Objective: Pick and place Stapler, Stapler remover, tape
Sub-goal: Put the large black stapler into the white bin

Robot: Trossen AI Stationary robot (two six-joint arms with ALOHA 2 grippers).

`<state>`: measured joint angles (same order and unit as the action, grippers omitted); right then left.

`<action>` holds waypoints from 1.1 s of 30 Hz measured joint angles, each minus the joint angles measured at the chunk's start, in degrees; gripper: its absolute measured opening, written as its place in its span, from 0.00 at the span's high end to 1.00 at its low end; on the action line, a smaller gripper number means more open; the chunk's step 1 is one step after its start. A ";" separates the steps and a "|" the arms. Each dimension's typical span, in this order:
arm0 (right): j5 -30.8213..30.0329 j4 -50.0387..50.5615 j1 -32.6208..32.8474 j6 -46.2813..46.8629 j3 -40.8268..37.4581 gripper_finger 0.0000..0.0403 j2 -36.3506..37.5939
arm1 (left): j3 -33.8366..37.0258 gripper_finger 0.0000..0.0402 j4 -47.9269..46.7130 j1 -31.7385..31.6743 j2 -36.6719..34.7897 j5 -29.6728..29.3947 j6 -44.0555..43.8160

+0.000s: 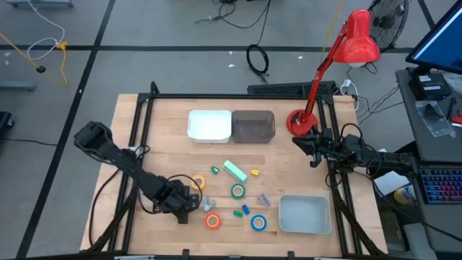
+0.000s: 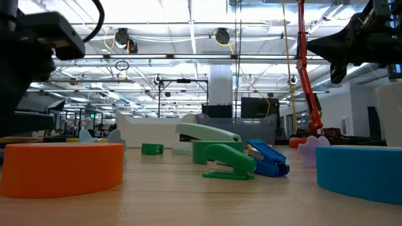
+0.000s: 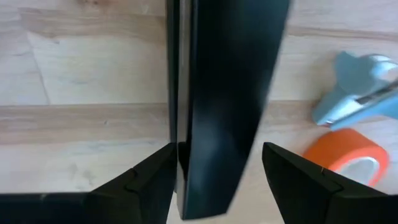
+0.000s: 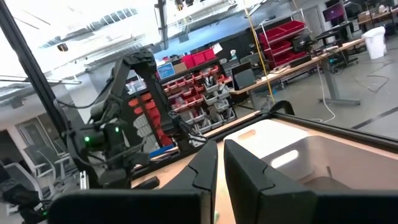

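Note:
My left gripper (image 1: 185, 199) is low over the table's near left part, open. In the left wrist view a long black thing (image 3: 217, 106) lies between its fingers, close against one finger (image 3: 149, 180) and apart from the other. Near it are the yellow tape (image 1: 198, 182), the orange tape (image 1: 212, 221) (image 3: 345, 155) and a blue-grey stapler remover (image 1: 207, 204) (image 3: 360, 87). The green tape (image 1: 237, 191), blue tape (image 1: 258, 223), pale green stapler (image 1: 234, 170) and a purple remover (image 1: 263, 198) lie on the table's middle. My right gripper (image 1: 314, 149) is shut and waits raised at the right edge. My left gripper has the long black thing (image 3: 186, 155) between its open fingers, which come from above and stand on either side of it. It sits right beside one finger; whether that finger touches it, I cannot tell.
A white bin (image 1: 209, 125) and a dark grey bin (image 1: 253, 126) stand at the far side, and a pale tray (image 1: 304, 214) at the near right. A red lamp's base (image 1: 297, 121) is by the right gripper. Small green (image 1: 237, 213), blue (image 1: 245, 209) and yellow (image 1: 254, 173) lumps lie among the tapes.

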<state>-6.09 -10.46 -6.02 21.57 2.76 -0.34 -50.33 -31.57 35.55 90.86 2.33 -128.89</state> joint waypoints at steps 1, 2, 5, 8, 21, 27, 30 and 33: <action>0.01 0.00 0.00 0.01 0.00 0.95 0.00 | 0.00 0.40 0.32 0.00 0.77 0.81 0.04; 0.04 0.02 0.00 0.01 0.00 0.95 0.00 | 0.00 0.40 0.55 0.00 1.48 1.71 0.07; 0.07 0.00 0.00 0.01 0.00 0.95 -0.01 | 0.00 0.40 1.74 0.00 3.38 4.11 0.17; 0.07 0.00 0.00 0.01 0.00 0.95 0.00 | 0.00 0.41 2.71 -0.01 4.85 5.31 -0.24; 0.10 0.03 0.00 0.01 0.00 0.95 -0.01 | -0.04 0.63 3.22 -0.24 5.00 6.85 0.92; 0.11 0.00 0.00 -0.01 0.01 0.95 0.00 | 0.00 0.63 2.99 0.42 4.36 9.04 1.10; 0.11 0.00 0.00 -0.18 0.00 0.95 0.00 | 0.02 0.63 0.50 0.68 2.20 9.67 0.70; 0.11 0.00 0.00 -0.19 0.00 0.95 0.00 | 0.02 0.63 -4.54 1.04 -1.34 8.54 -0.40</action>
<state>-5.98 -10.46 -6.02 21.38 2.76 -0.34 -50.30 -36.10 36.59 89.52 10.87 -129.29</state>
